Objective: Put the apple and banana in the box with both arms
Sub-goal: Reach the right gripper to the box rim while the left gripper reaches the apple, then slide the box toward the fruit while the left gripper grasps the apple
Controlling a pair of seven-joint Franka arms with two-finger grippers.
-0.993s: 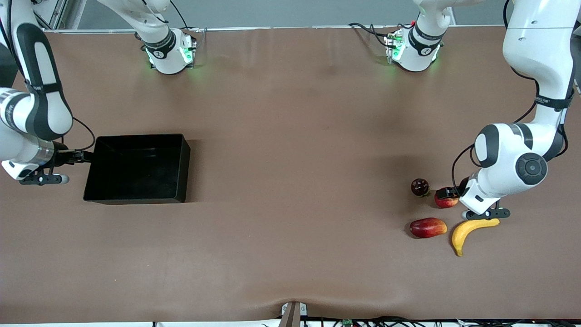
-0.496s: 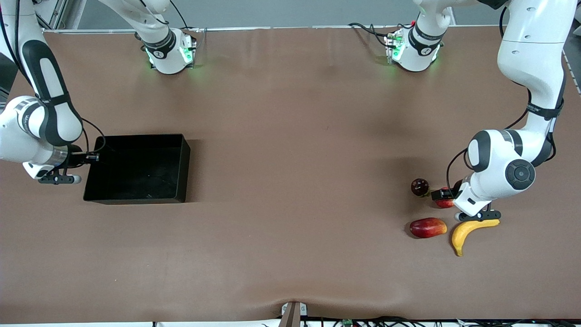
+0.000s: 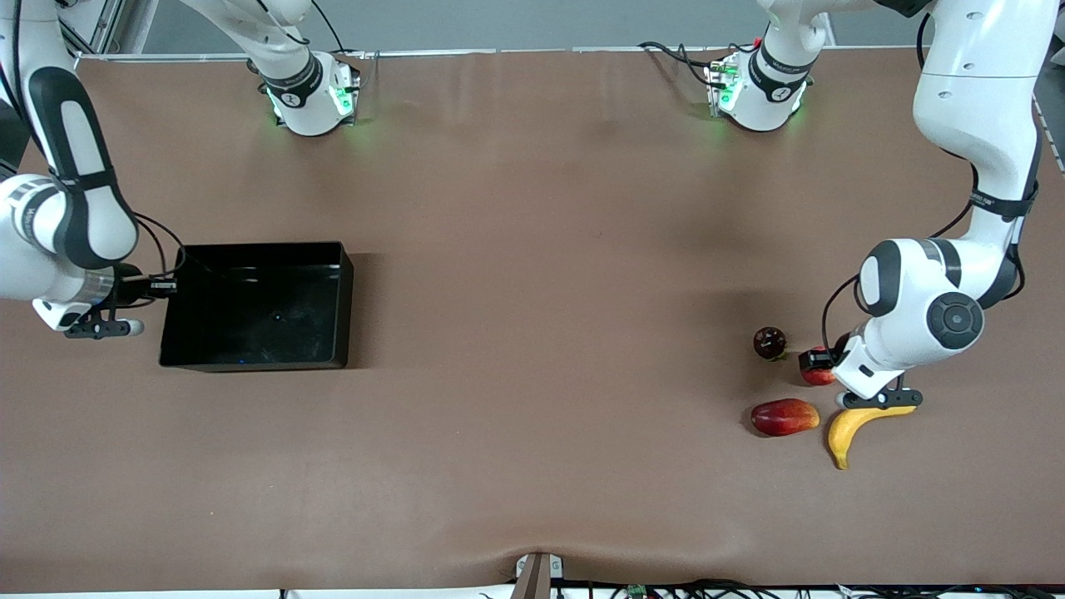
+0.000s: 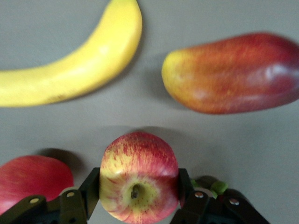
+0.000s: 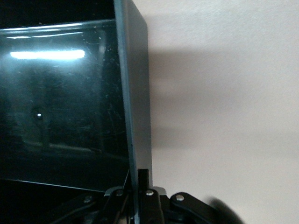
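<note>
From the front, the left gripper (image 3: 819, 363) sat low among the fruit at the left arm's end of the table, its fingers closing around the apple (image 3: 819, 374), most of which the wrist hid. A second earlier the fingers had stood wide beside the fruit; now they had drawn in. The banana (image 3: 857, 427) lay untouched just nearer the camera, beside a mango (image 3: 783, 417), with a dark round fruit (image 3: 770, 343) close by. At the right arm's end, the right gripper (image 3: 166, 286) had pinched shut on the end wall of the box (image 3: 337, 308), and the box had shifted slightly toward the bases since a second before.

In the left wrist view, the two fingers (image 4: 91, 191) pressed each side of the streaked apple (image 4: 138, 176), which sat on the table; a plainer red fruit (image 4: 32, 179) lay just beside it.

In the right wrist view, the thin box wall (image 5: 135, 107) ran straight into the clamped jaws of the right gripper (image 5: 140, 189).

Both grips looked set: the apple seemed ready to lift and the box ready to drag closer; nothing was yet inside.
</note>
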